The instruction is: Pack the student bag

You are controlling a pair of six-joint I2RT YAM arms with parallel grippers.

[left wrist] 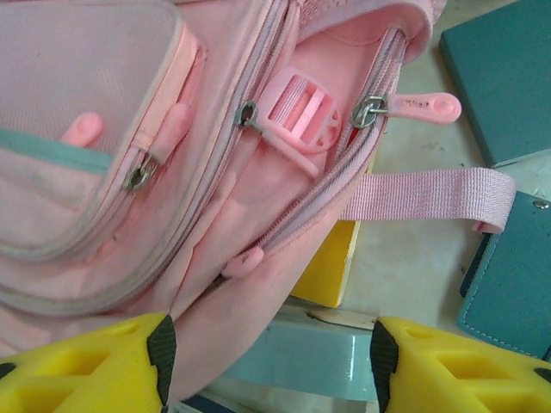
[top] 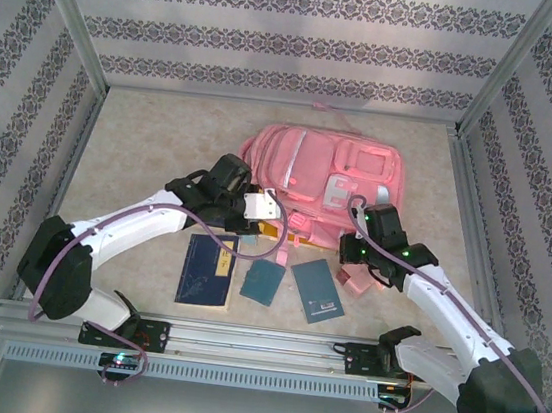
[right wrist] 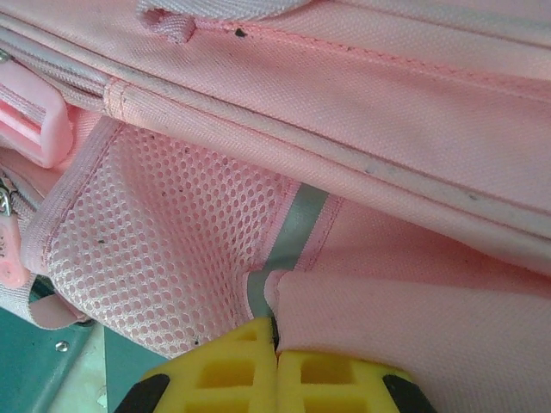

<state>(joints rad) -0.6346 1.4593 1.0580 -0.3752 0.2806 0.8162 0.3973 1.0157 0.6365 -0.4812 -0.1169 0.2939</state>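
While pinching a fold of the student bag [top: 306, 165] in the closed right gripper [right wrist: 276, 348], with the left gripper [left wrist: 272, 348] half-spread and empty, expect limp, light fabric; grab seams.

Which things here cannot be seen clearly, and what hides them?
- Main pocket of the student bag, left wrist view: its depth is hidden by the pink buckle and fabric.
- Yellow item, left wrist view: mostly covered by the bag; its kind is unclear.
- Small pink item, top view: partly under the right arm.
- Right gripper, right wrist view: shut; whether it pinches fabric is hidden by its fingertips.
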